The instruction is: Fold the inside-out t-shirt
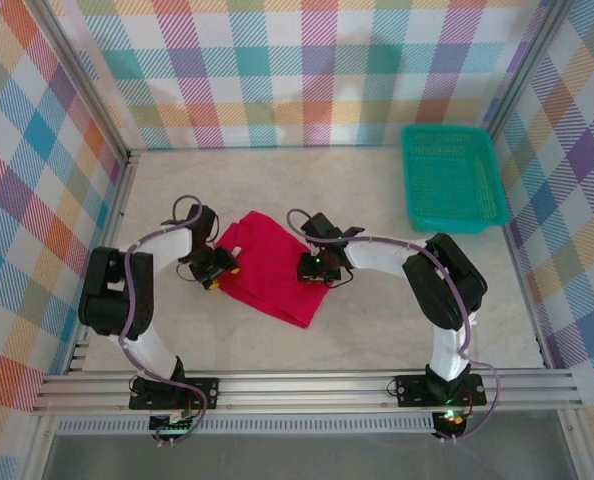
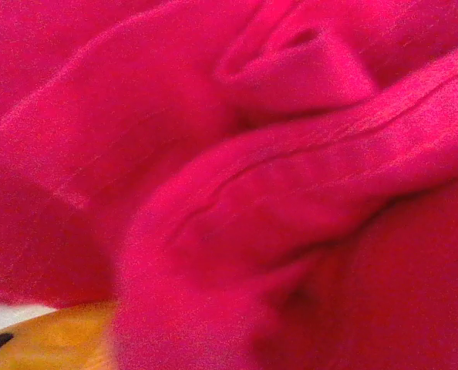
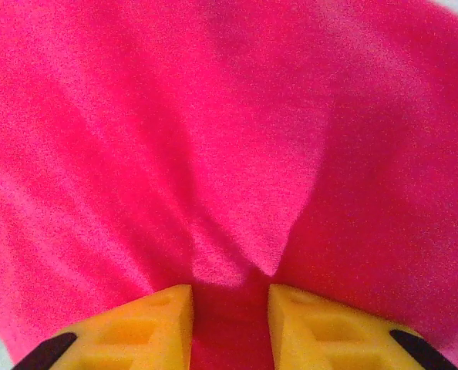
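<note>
The plain bright red, soft cloth inside-out t-shirt [image 1: 272,262] lies bunched in a slanting, partly folded heap on the pale marbled worktop [image 1: 377,320]. It sits between the two arms, well apart from the teal plastic mesh basket [image 1: 453,178] at the far right.

The right tool [image 1: 313,268] is at the heap's right edge. In its wrist view, its yellow fingers [image 3: 144,327] have a tuck of red fabric between them, with creases fanning out from the gap, but it is not yet clamped on the shirt. The left tool [image 1: 220,268] is at the heap's left edge. Its wrist view shows one yellow finger [image 2: 59,339] under draped folds, and that tool is apart.

The step in hand seems to be drawing the cloth out flat for a fold. To do it well, each tool should hold a hem edge or the top layer rather than a thick bunch. The two should lift and travel together at equal height so the fabric tensions evenly. The lower layers should not be dragged across the worktop. Soft cloth slips, so a deep bite matters.
</note>
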Robot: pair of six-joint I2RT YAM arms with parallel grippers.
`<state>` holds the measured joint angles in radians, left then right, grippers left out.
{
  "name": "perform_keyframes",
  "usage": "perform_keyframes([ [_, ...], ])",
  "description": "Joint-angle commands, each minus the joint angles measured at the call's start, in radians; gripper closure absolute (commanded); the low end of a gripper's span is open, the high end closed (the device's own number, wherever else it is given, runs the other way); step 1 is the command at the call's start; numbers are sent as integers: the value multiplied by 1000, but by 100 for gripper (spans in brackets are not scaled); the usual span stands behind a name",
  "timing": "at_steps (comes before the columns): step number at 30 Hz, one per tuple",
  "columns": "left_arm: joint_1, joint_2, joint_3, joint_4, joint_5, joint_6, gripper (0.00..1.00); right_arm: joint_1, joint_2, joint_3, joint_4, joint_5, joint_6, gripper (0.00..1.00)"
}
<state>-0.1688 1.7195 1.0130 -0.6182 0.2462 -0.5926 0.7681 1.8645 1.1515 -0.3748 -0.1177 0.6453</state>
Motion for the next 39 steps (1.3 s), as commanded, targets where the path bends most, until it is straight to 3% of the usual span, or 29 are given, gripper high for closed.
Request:
perform_keyframes([
  [1, -23, 103, 104, 101, 9, 13, 50, 139, -35, -57, -31, -56, 52, 68],
  [4, -45, 159, 255, 50, 25, 73, 53, 262, -89, -32, -35, -34, 38, 67],
  [7, -47, 158, 365, -29, 14, 133, 51, 271, -164, -17, -76, 83, 20, 61],
  [10, -48, 141, 410, -92, -5, 165, 47, 191, -210, -22, -76, 151, -18, 51],
  [18, -49, 143, 361, -35, 126, 158, 46, -86, -111, 42, -27, 95, -116, 44],
  [28, -60, 271, 372, 42, 166, 126, 48, -174, 104, 213, -37, 67, -177, 37],
  [31, -60, 309, 387, 59, 180, 110, 54, -175, 142, 257, -39, 49, -176, 45],
  [34, -60, 311, 392, 61, 188, 99, 75, -174, 144, 272, -47, 37, -165, 69],
  [36, -60, 292, 392, 44, 174, 102, 84, -174, 128, 276, -53, 30, -166, 83],
  [39, -60, 250, 406, -15, 134, 121, 93, -170, 100, 282, -74, 15, -178, 95],
])
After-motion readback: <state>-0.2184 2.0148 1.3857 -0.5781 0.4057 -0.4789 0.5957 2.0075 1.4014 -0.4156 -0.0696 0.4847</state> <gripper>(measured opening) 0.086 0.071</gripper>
